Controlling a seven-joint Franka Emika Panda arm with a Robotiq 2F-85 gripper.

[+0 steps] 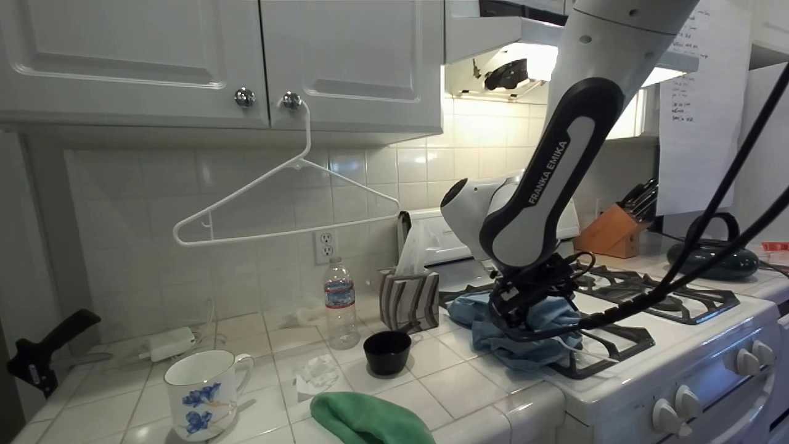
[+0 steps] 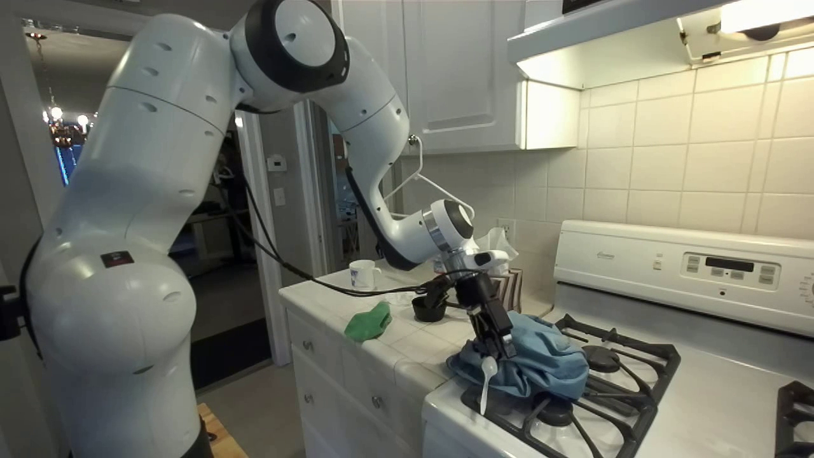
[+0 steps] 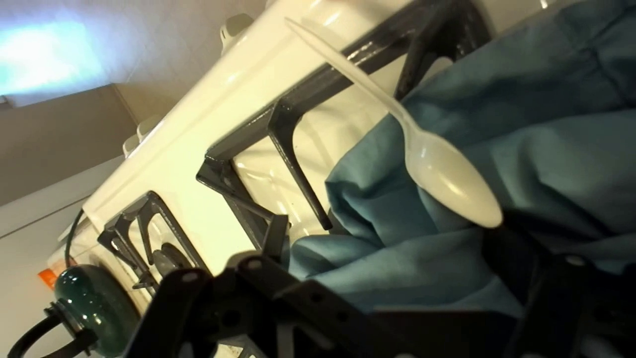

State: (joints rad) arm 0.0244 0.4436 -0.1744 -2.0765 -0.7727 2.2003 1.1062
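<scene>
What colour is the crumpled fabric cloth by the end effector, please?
The cloth is blue, best seen in an exterior view.

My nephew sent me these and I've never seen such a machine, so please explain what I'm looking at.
The big white machine is a robot arm, ending in a black gripper. Two pictures are taken from outside it; the close-up is from its wrist. The gripper is right at a crumpled blue cloth on the stove, and a white spoon lies with its bowl over that cloth. The jaws stand apart with cloth showing between them, so nothing looks clearly gripped; I can't tell whether they touch it. On the tiled counter beside the stove are a flowered mug, a plastic bottle, a tissue box, a black cup and a green cloth.
</scene>
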